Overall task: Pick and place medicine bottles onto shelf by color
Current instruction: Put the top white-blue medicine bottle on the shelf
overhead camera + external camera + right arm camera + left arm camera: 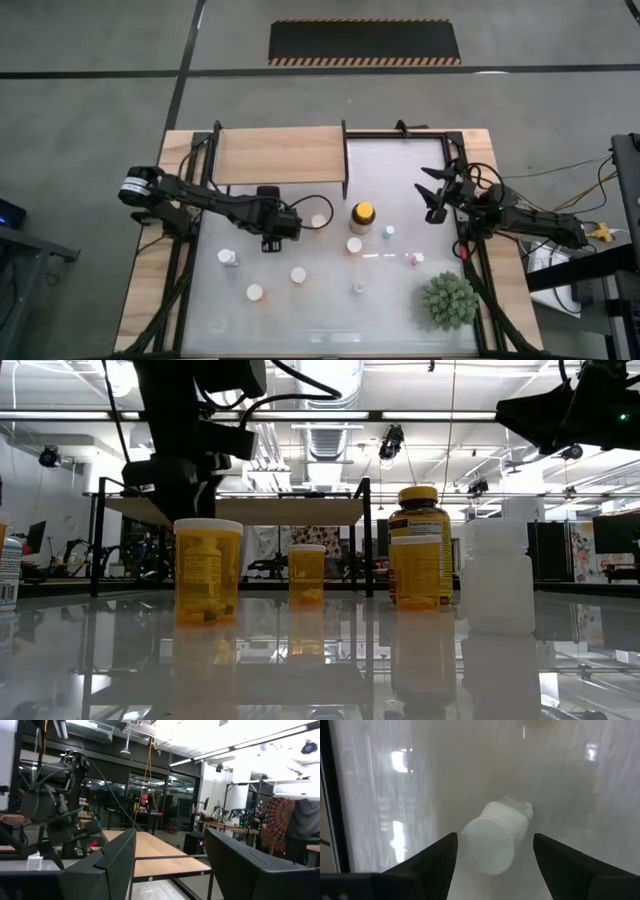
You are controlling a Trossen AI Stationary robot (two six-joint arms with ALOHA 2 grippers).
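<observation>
Left gripper (495, 851), jaws apart, hangs over a white bottle (496, 839) standing upright on the bench (330, 310), cap toward the wrist camera, long axis vertical, plain white all over. Right gripper (432, 195) waits above the bench's right side, jaws apart and empty. Farther back: amber jar (362, 215), then the shelf (280, 153).

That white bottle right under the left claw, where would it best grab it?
Probably from above, across the round body just under the cap. The white bottle stands upright below the open fingers of the left gripper, so its curved sides would face each finger.
</observation>
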